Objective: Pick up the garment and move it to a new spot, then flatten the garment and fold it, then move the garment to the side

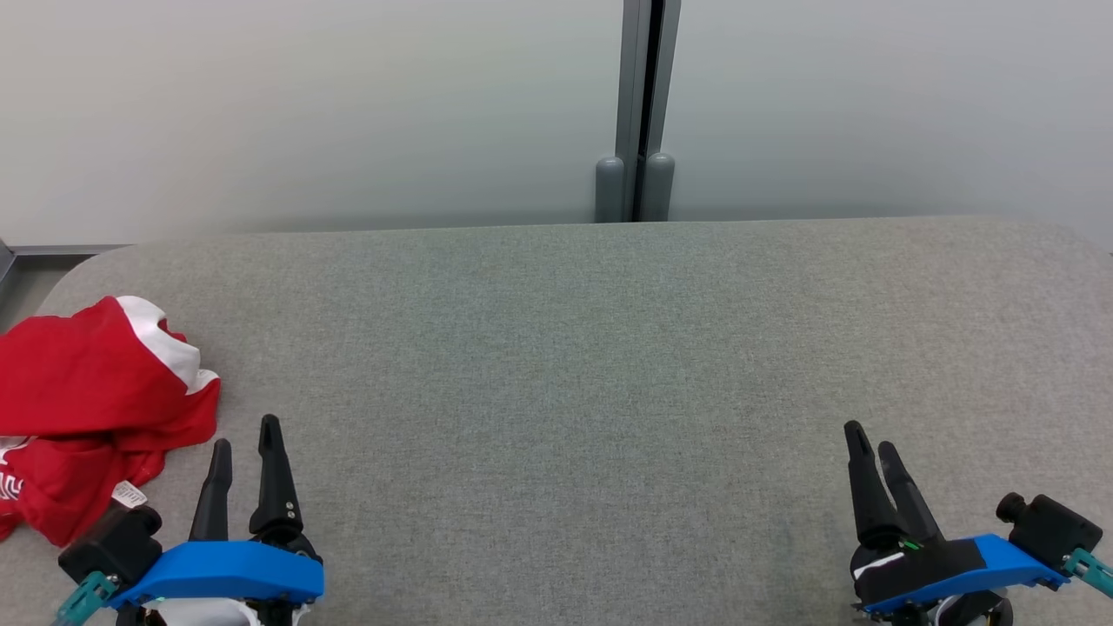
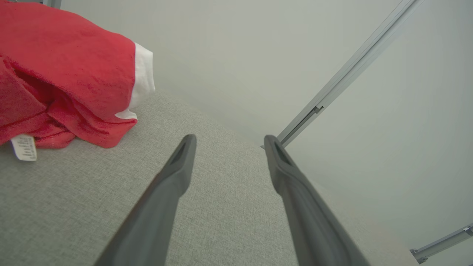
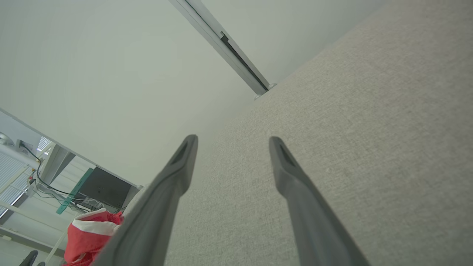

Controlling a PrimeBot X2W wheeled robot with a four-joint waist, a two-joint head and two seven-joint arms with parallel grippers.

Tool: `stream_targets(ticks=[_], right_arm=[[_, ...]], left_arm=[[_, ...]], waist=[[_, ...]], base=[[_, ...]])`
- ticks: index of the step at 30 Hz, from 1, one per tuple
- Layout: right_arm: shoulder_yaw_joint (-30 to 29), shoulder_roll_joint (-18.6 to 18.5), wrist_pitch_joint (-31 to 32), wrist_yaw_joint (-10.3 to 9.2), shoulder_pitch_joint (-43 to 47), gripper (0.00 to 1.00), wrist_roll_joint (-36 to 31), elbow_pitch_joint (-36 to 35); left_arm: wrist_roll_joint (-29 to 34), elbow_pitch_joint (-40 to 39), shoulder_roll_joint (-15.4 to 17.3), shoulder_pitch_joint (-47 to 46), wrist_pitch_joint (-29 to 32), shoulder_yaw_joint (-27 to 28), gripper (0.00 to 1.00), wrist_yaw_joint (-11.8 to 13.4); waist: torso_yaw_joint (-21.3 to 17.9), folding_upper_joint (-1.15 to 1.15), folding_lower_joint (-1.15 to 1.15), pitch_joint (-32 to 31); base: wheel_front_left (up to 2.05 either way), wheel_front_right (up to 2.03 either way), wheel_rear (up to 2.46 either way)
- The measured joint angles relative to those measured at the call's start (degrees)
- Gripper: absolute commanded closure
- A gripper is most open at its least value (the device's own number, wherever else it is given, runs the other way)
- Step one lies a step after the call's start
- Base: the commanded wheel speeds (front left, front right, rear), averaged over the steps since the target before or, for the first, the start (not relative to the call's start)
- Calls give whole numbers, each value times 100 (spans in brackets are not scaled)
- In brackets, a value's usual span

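Head view, task status: the garment (image 1: 96, 409), red with white trim, lies crumpled at the 9 o'clock edge of the grey cloth-covered table (image 1: 609, 365), with part of it running past the frame edge. It is bunched in overlapping folds, and a white care label (image 1: 129, 494) hangs out on its 5 o'clock side.

Judgement: none of the task is done yet. Pick-up, the carry to a new spot, flattening, folding and the final move aside are all left. The wide middle of the table, toward 3 o'clock from the heap, looks the likely new spot.

Fingers:
- The left gripper (image 1: 246, 433) sits at 7 o'clock and points to 12. Its two dark fingers are spread wide with nothing between them. The garment is just beside it at its 9–10 o'clock, and the tips do not touch the cloth. Left wrist view confirms this: there is table weave in the gap, and the red heap is up at 10 o'clock, apart from the tips.
- The right gripper (image 1: 871, 436) sits at 5 o'clock, well apart from the garment. Right wrist view shows its fingers equally wide and holding nothing.
- Both grippers hover over the table.

Judgement: the left arm is the better placed to make the first grasp.
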Motion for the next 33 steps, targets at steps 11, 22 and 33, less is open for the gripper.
stream_targets(ticks=[11,22,33], right_arm=[[82,-5,-172,5,3,0,-706,86],[90,-11,-326,7,5,0,-1411,176],[80,-15,-458,7,4,0,-2072,309]], left_arm=[[829,238,9,0,-172,-44,0,129],[1455,335,22,-1,-327,-102,0,134],[2022,476,33,-2,-463,-113,0,116]], waist=[[13,0,0,-9],[27,0,0,-5],[34,0,0,-8]], base=[[0,0,0],[0,0,0],[0,0,0]])
